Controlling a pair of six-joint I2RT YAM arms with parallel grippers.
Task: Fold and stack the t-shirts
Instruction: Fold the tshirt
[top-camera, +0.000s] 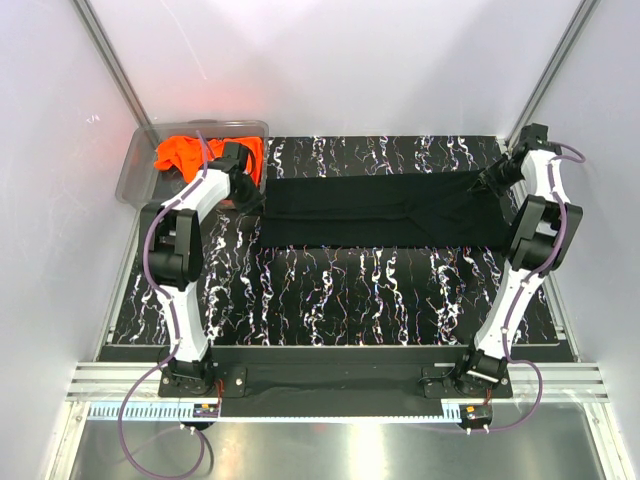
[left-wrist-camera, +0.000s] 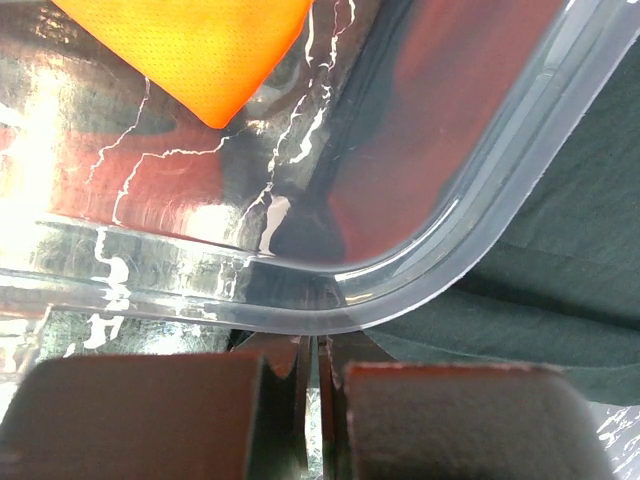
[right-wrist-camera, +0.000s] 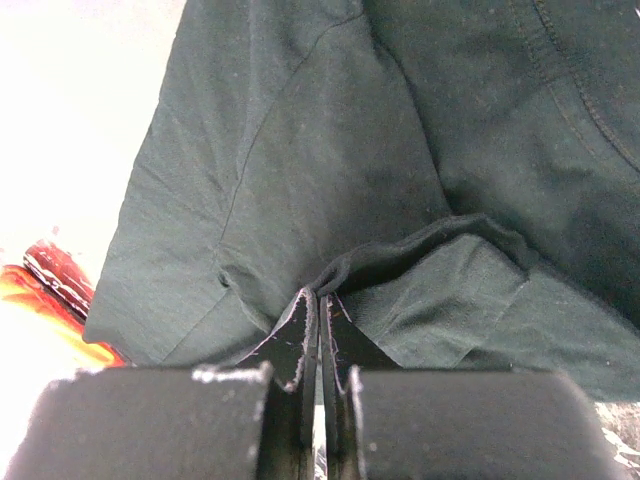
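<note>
Black cotton first: the black t-shirt (top-camera: 380, 210) lies as a long band across the far side of the marbled table (top-camera: 350, 290), its long axis running left to right, one end by each arm. The right gripper (right-wrist-camera: 320, 297) is closed, pinching a raised fold at the shirt's right end. The left gripper (left-wrist-camera: 314, 350) is closed too, just beside the corner of the clear plastic bin (left-wrist-camera: 480, 200); whether it nips cloth I cannot tell. The orange t-shirt (top-camera: 185, 152) sits bunched in that bin, nearer the left arm. Only the top view shows the full span; only the wrist views show the fingertips.
</note>
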